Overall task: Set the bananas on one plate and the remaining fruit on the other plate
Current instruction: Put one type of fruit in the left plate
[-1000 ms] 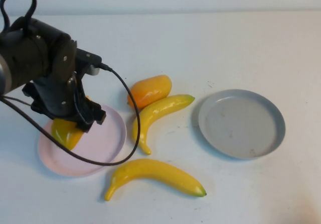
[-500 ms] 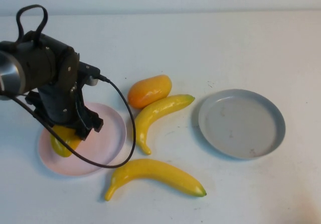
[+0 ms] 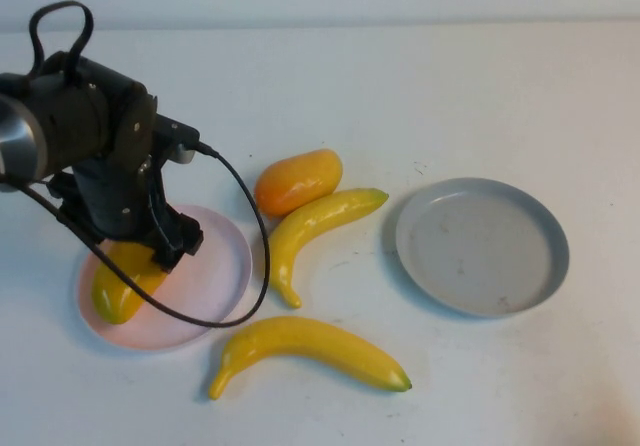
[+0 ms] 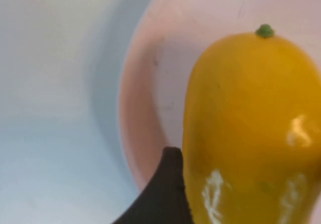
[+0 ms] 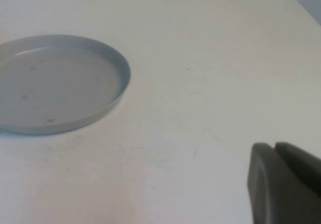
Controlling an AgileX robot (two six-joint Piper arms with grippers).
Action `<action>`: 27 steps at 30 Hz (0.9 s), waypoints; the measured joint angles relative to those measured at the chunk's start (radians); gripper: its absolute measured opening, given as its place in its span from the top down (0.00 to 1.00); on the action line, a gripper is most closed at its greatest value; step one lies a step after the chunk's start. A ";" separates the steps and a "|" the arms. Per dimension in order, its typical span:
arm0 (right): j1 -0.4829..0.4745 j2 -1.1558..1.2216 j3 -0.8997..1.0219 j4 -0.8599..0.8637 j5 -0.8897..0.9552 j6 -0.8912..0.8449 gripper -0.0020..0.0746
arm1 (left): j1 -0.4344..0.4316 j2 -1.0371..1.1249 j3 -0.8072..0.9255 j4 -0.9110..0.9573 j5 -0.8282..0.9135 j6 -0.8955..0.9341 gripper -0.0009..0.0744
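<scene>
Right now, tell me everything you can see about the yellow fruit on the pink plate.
The yellow fruit is plump, oval and glossy, looks like plastic, with a small green nub at one end. It lies on its side on the pink plate, toward the plate's left rim. The left gripper hangs right over it, open, one dark finger beside the fruit; whether it touches is unclear. The right gripper, shut, is far off near the grey plate.

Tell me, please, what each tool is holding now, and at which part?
The left tool, over the mango on the pink plate, is open, holding nothing. The right tool is shut, holding nothing.
</scene>
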 joint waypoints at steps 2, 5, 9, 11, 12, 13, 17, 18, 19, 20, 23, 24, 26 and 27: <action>0.000 0.000 0.000 0.000 0.000 0.000 1.00 | 0.000 -0.019 -0.040 0.000 0.030 0.000 0.11; 0.000 0.000 0.000 0.000 0.000 0.000 1.00 | 0.000 -0.045 -0.101 -0.023 0.048 0.042 0.11; 0.000 0.000 0.000 0.000 0.000 0.000 1.00 | 0.004 -0.050 -0.191 -0.173 0.037 0.279 0.11; 0.000 0.000 0.000 0.000 0.000 0.000 1.00 | 0.004 -0.036 -0.224 -0.257 0.014 0.388 0.11; 0.000 0.000 0.000 0.000 0.000 0.000 1.00 | 0.004 -0.023 -0.242 -0.303 -0.001 0.421 0.11; 0.000 0.000 0.000 0.000 0.000 0.000 1.00 | 0.004 -0.010 -0.257 -0.332 -0.010 0.440 0.11; 0.000 0.000 0.000 0.000 0.000 0.000 1.00 | 0.004 0.069 -0.335 -0.421 -0.033 0.521 0.11; 0.000 0.000 0.000 0.000 0.000 0.000 1.00 | 0.002 0.089 -0.352 -0.433 -0.035 0.557 0.11; 0.000 0.000 0.000 0.000 0.000 0.000 1.00 | 0.000 0.105 -0.365 -0.441 -0.038 0.587 0.11; 0.000 0.000 0.000 0.000 0.000 0.000 1.00 | -0.002 0.124 -0.378 -0.448 -0.042 0.622 0.11; 0.000 0.000 0.000 0.000 0.000 0.000 1.00 | -0.013 0.171 -0.408 -0.460 -0.059 0.687 0.11; 0.000 0.000 0.000 0.000 0.000 0.000 1.00 | -0.017 0.185 -0.413 -0.464 -0.072 0.697 0.11; 0.000 0.000 0.000 0.000 0.000 0.000 1.00 | -0.024 0.209 -0.421 -0.469 -0.094 0.708 0.11; 0.000 0.000 0.000 0.000 0.000 0.000 1.00 | -0.028 0.218 -0.426 -0.478 -0.101 0.717 0.11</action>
